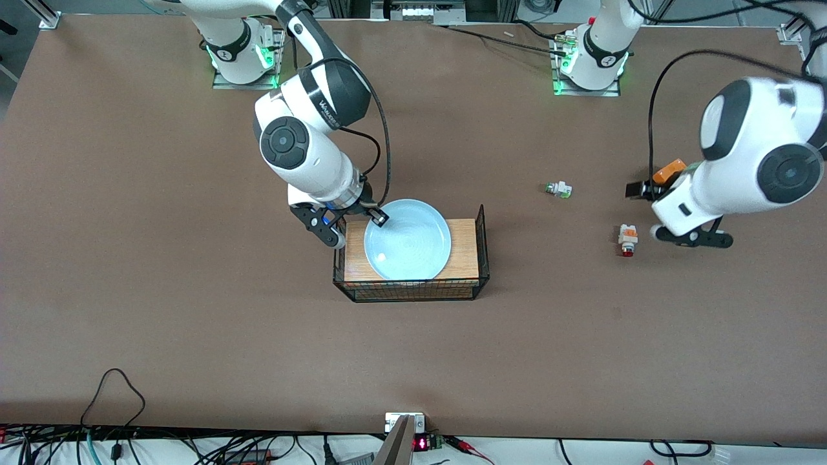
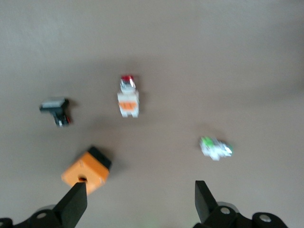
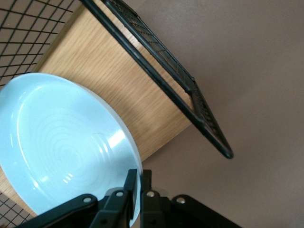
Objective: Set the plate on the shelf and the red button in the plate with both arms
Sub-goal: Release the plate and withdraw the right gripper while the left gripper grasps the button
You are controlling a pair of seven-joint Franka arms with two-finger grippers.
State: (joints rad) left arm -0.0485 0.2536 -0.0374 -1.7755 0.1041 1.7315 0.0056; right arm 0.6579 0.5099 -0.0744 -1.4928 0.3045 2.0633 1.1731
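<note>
With the right gripper (image 1: 362, 219) clamped on the rim of the plate (image 1: 407, 240), which sits in the wire basket (image 1: 481, 248), release gently, while the left gripper (image 2: 137, 202), fingers apart, should centre over the red button (image 1: 627, 239) lying on the table (image 1: 194, 323) before descending.

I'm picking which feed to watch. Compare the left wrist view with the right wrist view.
Only the left wrist view shows the red button, a green-tipped part, a black part and an orange block lying apart, with the left gripper open above them. Only the right wrist view shows the plate in the wire basket, the right gripper shut on its rim. Both show the brown table.
</note>
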